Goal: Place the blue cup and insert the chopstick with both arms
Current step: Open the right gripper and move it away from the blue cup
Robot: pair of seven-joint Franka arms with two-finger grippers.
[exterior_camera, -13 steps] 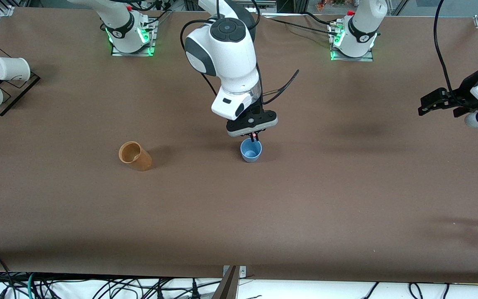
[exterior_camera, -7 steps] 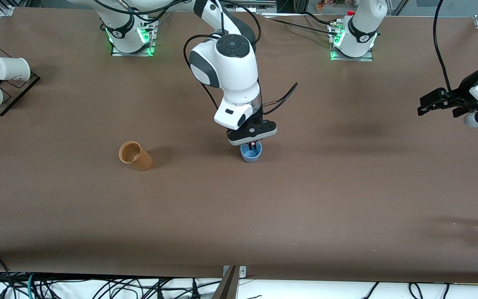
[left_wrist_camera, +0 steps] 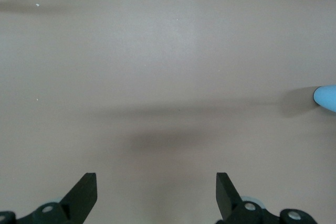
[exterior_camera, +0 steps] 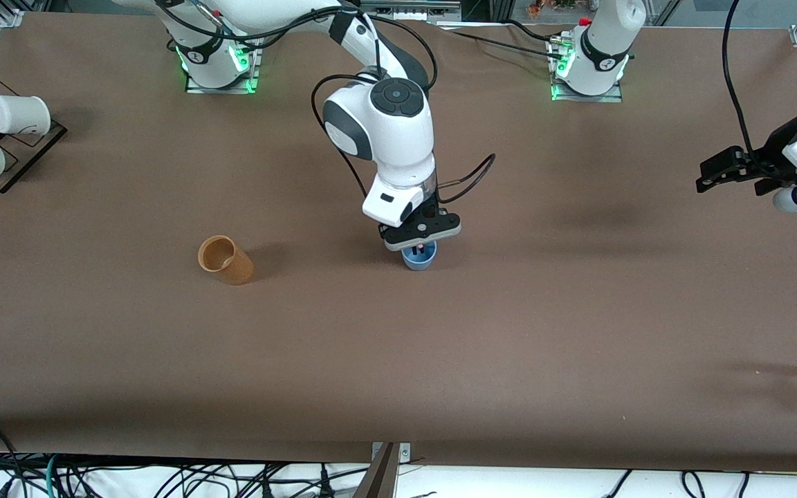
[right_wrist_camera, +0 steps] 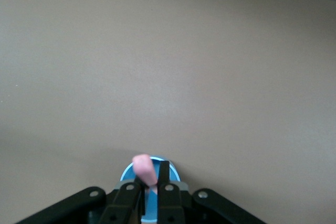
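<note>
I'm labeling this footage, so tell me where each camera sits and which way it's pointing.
Front view: high across the table, facing both arms; right pincer over the blue cup.
Left wrist view: looks down at bare table past the open left pincer.
Right wrist view: down past the right pincer and chopstick.
All three share the cup.

No readable text, labels, brands or numbers anywhere. Small dark marks on the bands of the two arm bases are too tiny to make out.
</note>
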